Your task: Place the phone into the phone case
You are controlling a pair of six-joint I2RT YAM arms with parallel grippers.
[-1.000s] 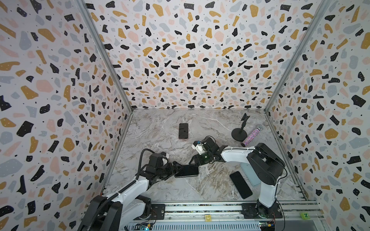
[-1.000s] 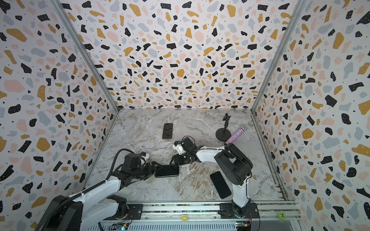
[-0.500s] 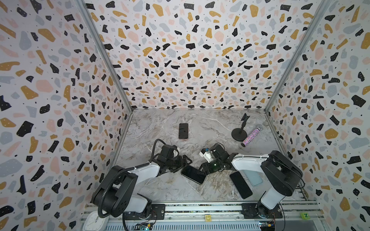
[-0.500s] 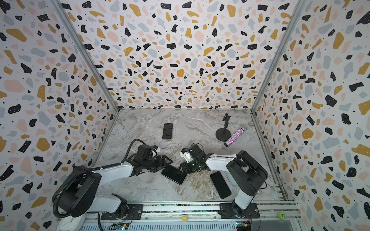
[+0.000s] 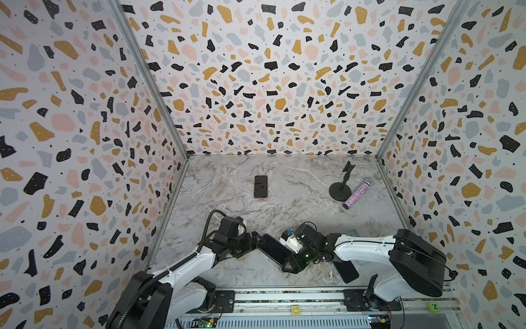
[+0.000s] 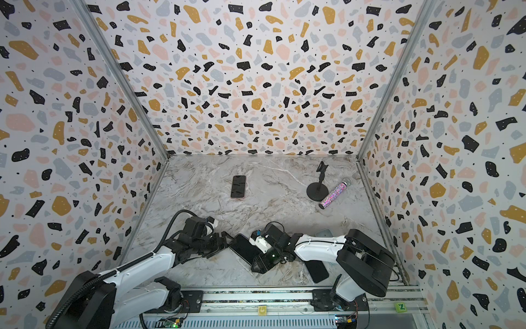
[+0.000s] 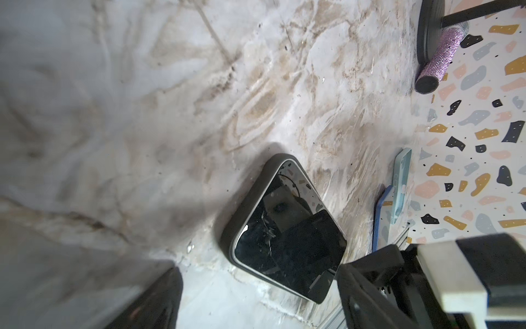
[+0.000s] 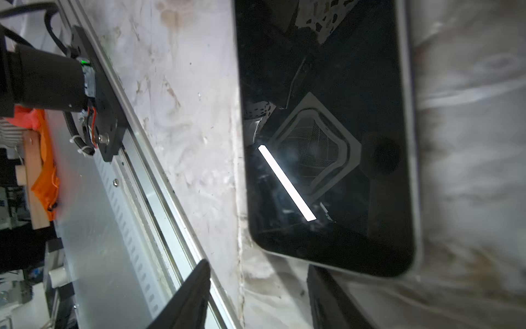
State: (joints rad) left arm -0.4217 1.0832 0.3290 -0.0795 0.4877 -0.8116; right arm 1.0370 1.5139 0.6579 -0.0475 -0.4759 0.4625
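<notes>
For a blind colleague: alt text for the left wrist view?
A dark phone lies screen-up on a marble table. A teal case and a blue case lie near the wall, a glittery tube beside a stand.

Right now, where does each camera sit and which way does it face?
Top views: high at the front, looking down and back over the marble table; both arms, left hand and right hand show.
Left wrist: low over the table, facing the phone and glitter microphone; both own fingers show, plus the right hand.
Right wrist: low, facing the phone and front rail; both own fingers show.
Shared: all see that phone.
</notes>
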